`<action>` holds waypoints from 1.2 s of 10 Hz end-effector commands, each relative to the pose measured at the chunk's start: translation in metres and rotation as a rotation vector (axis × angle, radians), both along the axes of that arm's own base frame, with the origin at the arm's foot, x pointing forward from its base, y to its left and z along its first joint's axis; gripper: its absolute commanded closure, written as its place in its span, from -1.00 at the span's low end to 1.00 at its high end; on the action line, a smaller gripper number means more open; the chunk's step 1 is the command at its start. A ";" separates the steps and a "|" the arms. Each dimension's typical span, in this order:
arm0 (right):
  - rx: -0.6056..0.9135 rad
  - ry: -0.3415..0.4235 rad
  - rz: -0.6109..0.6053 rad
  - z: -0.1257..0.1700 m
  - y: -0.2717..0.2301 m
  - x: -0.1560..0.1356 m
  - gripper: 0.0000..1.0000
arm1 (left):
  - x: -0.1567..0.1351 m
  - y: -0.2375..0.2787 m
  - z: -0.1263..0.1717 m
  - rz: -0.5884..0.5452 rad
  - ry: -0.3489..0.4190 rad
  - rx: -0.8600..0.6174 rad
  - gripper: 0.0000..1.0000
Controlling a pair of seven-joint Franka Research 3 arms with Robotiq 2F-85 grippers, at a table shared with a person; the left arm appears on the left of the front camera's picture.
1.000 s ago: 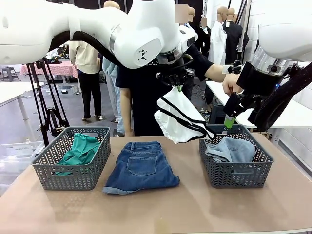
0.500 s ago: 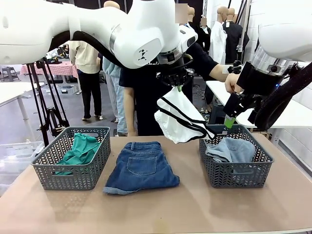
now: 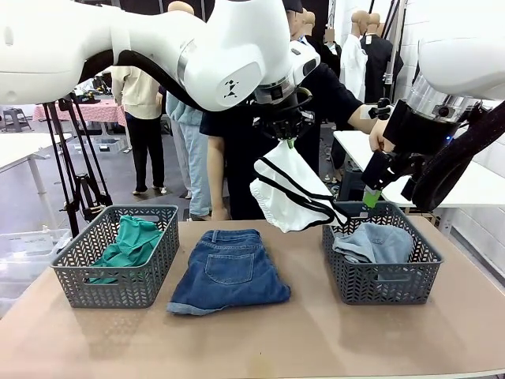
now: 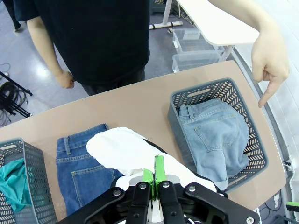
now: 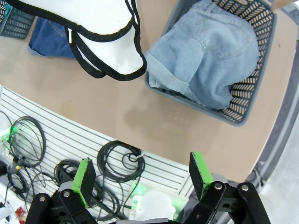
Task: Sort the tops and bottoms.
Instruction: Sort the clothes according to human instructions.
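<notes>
The white shorts with black trim (image 3: 290,197) hang in the air over the table (image 3: 316,339), just beside the right basket (image 3: 383,288). They are soft, light and floppy, so they droop and fold. A pinch on a bunch of cloth at the top edge looks like enough to carry them. The left end effector (image 4: 154,170) is closed tight on that edge.

The right basket holds faded jeans (image 3: 375,241), thick and a bit stiff. I think the white shorts belong there too. A person's hand (image 4: 271,63) points a finger down near that basket. The left basket (image 3: 110,288) holds the teal-green top (image 3: 130,241), soft and crumpled.

The blue jean shorts (image 3: 229,268) lie flat on the table between the baskets. The right end effector (image 5: 142,175) is wide open and holds nothing, up by the far side of the right basket.
</notes>
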State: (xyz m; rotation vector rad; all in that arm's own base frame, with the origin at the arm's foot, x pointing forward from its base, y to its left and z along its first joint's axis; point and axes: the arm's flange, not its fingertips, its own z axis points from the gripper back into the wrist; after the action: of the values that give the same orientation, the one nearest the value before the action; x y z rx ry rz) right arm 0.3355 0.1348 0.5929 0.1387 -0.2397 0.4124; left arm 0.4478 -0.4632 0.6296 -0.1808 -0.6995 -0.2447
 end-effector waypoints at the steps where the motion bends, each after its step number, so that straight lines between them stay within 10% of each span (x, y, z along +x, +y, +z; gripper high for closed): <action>1: 0.005 -0.001 0.016 0.005 -0.011 -0.011 -1.00 | -0.003 0.006 0.002 -0.016 -0.001 -0.007 1.00; 8: 0.028 0.031 0.010 0.004 -0.092 -0.039 -1.00 | 0.000 0.000 0.000 0.000 0.000 0.000 1.00; 12: 0.028 0.031 0.010 0.004 -0.092 -0.039 -1.00 | 0.008 -0.079 0.075 -0.211 -0.241 -0.162 1.00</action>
State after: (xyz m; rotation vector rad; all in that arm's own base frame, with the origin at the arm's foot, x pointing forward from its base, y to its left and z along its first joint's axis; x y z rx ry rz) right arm 0.2937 0.0426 0.5967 0.1655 -0.2175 0.4190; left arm 0.4377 -0.5028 0.6948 -0.3208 -0.8912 -0.3394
